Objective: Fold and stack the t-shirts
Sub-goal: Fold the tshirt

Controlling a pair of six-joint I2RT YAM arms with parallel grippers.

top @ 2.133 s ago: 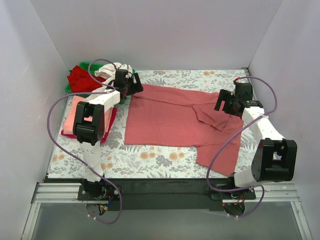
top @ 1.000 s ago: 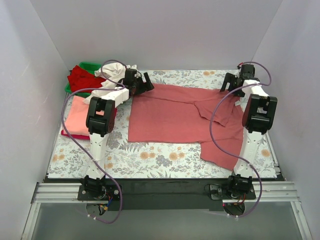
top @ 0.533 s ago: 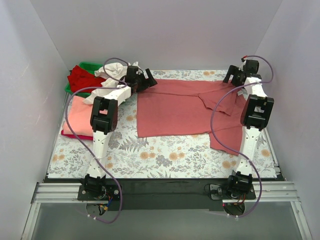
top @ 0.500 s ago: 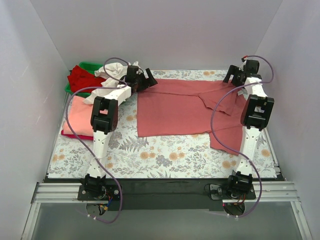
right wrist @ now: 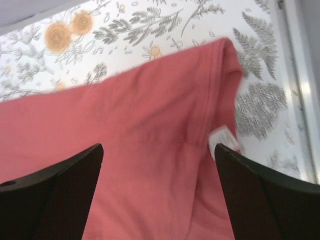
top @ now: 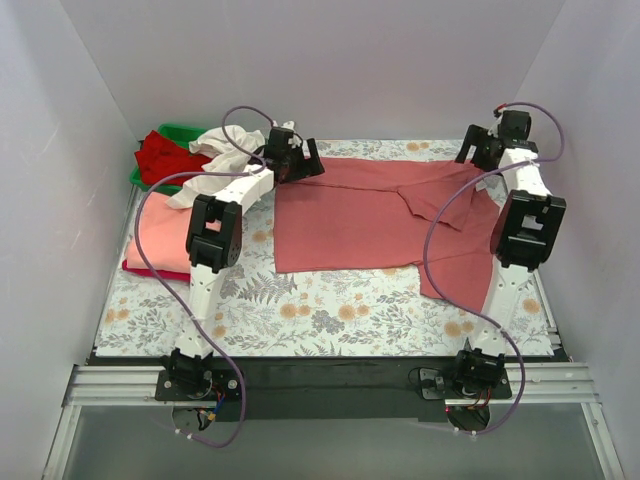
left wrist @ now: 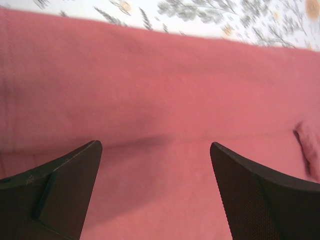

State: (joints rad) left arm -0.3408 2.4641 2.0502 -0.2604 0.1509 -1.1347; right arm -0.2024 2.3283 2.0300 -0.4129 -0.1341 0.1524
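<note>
Left claw point(left wrist: 156, 150) and right claw point(right wrist: 159, 150), both spread wide, hover over opposite far ends of the dusty-rose shirt point(top: 350, 215) stretched crosswise between them

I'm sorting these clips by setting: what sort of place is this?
Probably a lab test booth, not a home: plain white panels wall in a floral-covered table, and the left arm and right arm are bolted to a dark bar at its near edge.
</note>
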